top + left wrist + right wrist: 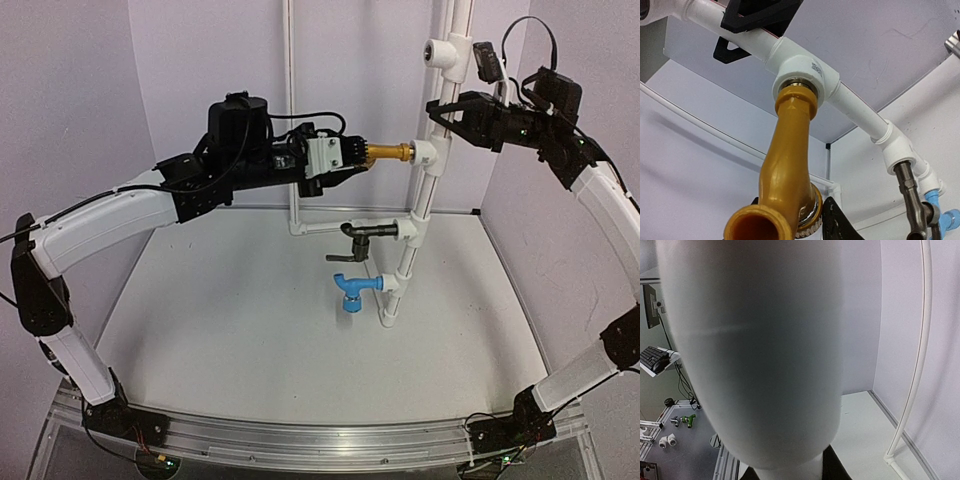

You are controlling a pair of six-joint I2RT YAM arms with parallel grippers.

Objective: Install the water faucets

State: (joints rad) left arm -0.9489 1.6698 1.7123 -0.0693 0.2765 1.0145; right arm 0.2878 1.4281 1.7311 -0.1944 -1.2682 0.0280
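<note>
While the left gripper point(358, 158) clamps the brass-gold faucet point(385, 152), seated in its tee point(424, 153), the black faucet point(362, 232) and blue faucet point(352, 292) hang installed below, toward the far-right corner. The right gripper point(441, 112) clasps the white pipe point(425, 195). Probably only final tightening remains.

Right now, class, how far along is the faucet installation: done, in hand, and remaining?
Done: the black faucet and blue faucet sit mounted on the pipe. In hand: the brass faucet is in its tee, held by the left jaws, while the right jaws hold the pipe. Left: finishing and releasing it; the top tee is empty.
</note>
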